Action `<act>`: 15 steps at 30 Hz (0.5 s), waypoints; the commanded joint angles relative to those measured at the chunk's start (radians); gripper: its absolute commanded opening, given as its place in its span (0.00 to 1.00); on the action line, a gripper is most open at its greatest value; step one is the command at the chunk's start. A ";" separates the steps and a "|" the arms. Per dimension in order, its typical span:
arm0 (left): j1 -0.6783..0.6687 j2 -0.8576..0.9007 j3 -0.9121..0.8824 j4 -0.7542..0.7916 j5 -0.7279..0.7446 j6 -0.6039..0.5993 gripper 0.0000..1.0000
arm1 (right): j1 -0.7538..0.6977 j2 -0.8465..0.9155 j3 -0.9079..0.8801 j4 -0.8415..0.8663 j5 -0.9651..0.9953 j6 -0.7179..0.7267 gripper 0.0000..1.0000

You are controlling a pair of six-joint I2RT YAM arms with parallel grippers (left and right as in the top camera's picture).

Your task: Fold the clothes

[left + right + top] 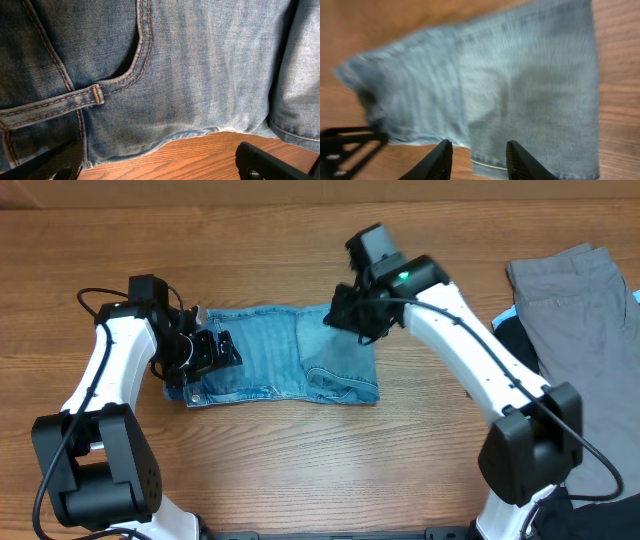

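Denim jeans [270, 352] lie part-folded; left end effector [228, 352] gapes wide, right end effector [479, 145] parted, empty; the next fold probably needs a fresh grasp.

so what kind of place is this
Likely a robot lab bench set up for laundry folding: a left arm and right arm at a wooden table, folded jeans between them, and a grey garment at the edge.

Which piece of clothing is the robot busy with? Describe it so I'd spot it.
Look at the middle of the wooden table. The jeans lie there, folded into a rectangle. They are light blue denim with orange stitching, unlike the grey garment at the right edge.
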 commanded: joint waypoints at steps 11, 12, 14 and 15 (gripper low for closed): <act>0.002 0.000 -0.010 -0.002 -0.005 -0.007 1.00 | 0.172 0.132 -0.324 0.279 0.007 0.140 0.32; 0.002 0.000 -0.010 -0.004 -0.005 -0.006 1.00 | 0.174 0.145 -0.326 0.278 0.007 0.139 0.26; 0.002 0.000 -0.010 -0.006 -0.005 -0.006 1.00 | 0.174 0.150 -0.325 0.274 0.008 0.139 0.16; 0.002 0.000 -0.010 -0.008 -0.005 -0.006 1.00 | 0.171 0.143 -0.320 0.263 0.016 0.139 0.14</act>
